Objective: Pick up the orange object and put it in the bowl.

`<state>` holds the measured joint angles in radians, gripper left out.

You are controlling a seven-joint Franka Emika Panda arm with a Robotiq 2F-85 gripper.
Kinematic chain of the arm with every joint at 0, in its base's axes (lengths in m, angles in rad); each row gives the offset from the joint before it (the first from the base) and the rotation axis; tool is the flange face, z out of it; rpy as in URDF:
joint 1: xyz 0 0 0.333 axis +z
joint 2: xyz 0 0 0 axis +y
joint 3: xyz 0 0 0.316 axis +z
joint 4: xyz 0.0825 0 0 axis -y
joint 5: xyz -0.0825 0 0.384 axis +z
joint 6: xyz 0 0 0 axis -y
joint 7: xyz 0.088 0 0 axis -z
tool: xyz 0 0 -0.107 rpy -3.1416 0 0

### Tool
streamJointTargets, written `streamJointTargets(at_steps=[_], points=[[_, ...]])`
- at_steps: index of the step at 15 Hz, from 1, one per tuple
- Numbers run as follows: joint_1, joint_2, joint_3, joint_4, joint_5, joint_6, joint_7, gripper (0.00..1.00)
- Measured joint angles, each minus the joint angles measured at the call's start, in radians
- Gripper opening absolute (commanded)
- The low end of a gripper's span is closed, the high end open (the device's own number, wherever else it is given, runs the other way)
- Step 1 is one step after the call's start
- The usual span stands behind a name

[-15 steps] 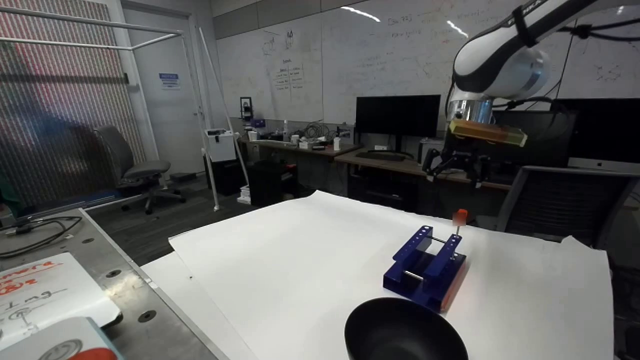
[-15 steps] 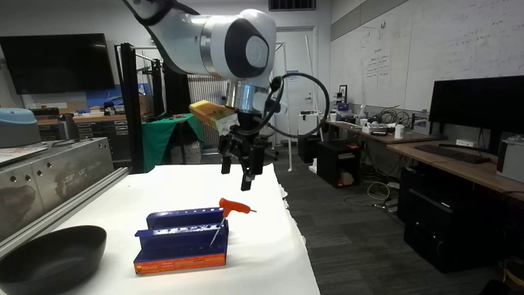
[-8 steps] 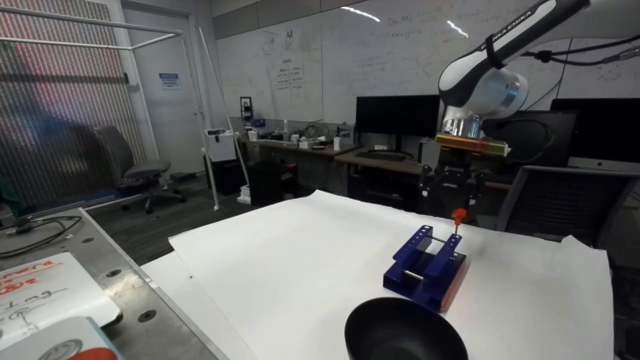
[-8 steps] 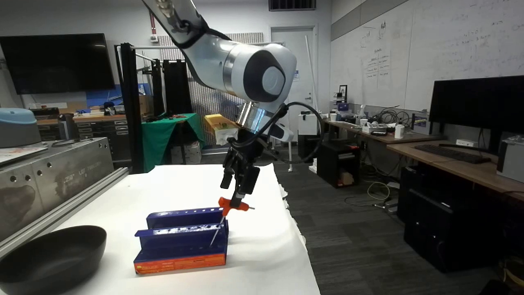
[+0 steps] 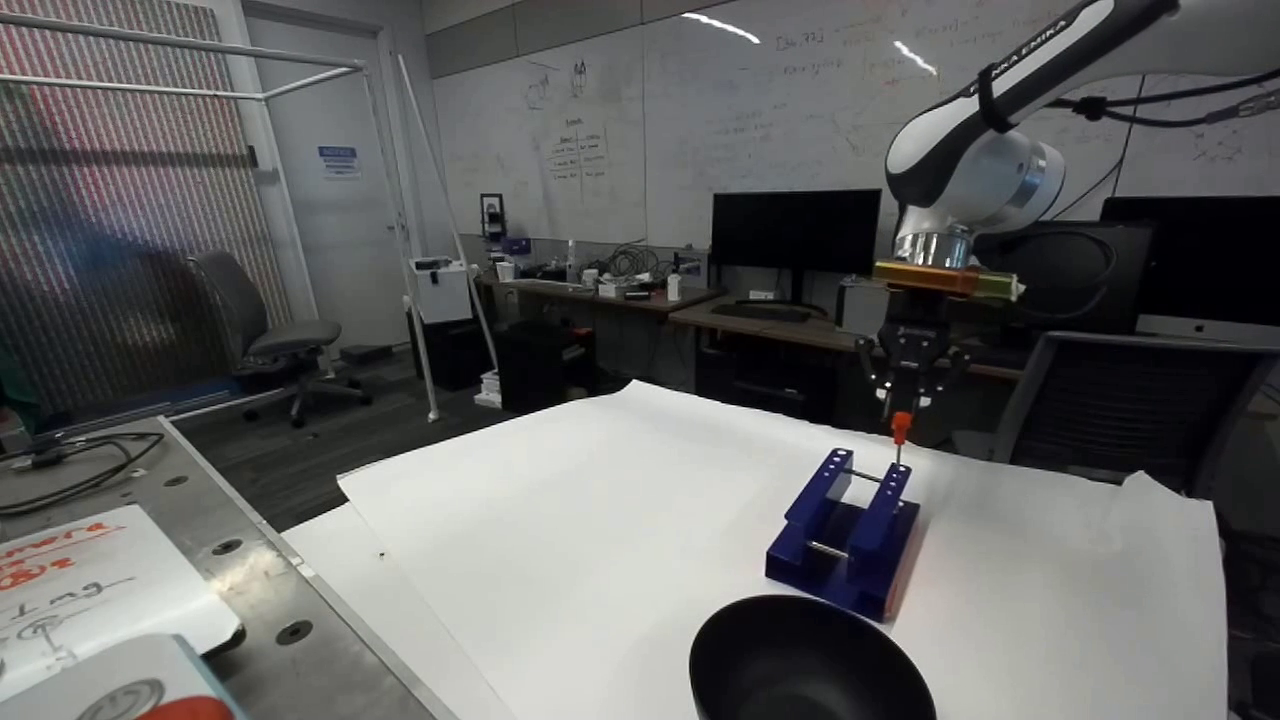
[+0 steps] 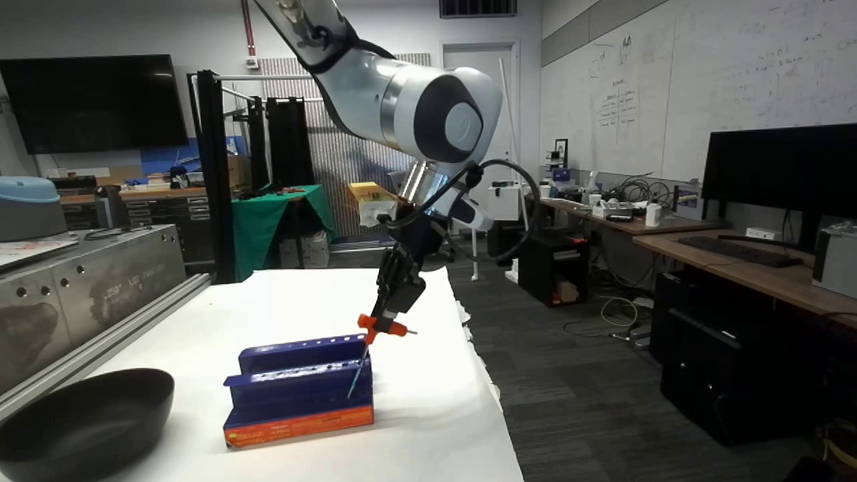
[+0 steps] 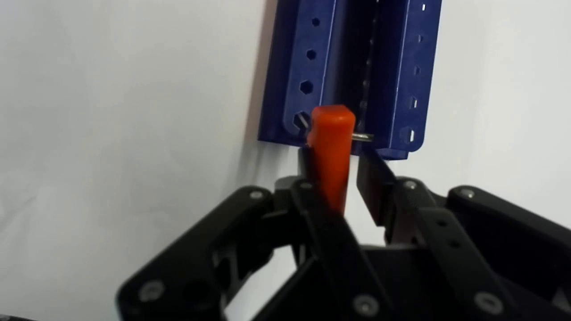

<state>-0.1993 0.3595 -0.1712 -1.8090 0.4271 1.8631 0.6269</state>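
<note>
The orange object (image 7: pixel 332 138) is an orange handle with a crossbar, on a thin metal shaft. Its shaft leans in a hole at the end of the blue rack (image 7: pixel 321 67). My gripper (image 7: pixel 337 162) has come down around the handle. The handle lies against the left finger, while a white gap shows before the right finger (image 7: pixel 374 187). In an exterior view the narrowed gripper (image 5: pixel 904 402) stands just over the orange object (image 5: pixel 900 428). The black bowl (image 5: pixel 720 650) sits near the rack (image 5: pixel 835 585), and nothing shows inside it.
White sheeting (image 5: pixel 560 500) covers the table under the rack and bowl. A metal bench (image 6: pixel 114 281) runs along one side. An office chair (image 5: pixel 1140 410) and desks with monitors (image 5: pixel 795 230) stand beyond the table.
My gripper has come down onto the orange handle, and its jaws have drawn much closer together. Over the last half second the orange object and the blue rack have shifted slightly.
</note>
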Motion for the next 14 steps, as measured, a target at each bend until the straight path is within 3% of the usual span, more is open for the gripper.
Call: streamJointTargets(at_steps=[8, 11, 14], points=[[-0.048, 0.005, -0.003, 0.003, 0.081, -0.062, -0.034, 0.08], [-0.063, -0.027, -0.019, 0.028, 0.082, -0.089, -0.053, 0.13], [-0.084, -0.076, -0.043, 0.064, 0.082, -0.132, -0.074, 0.11]])
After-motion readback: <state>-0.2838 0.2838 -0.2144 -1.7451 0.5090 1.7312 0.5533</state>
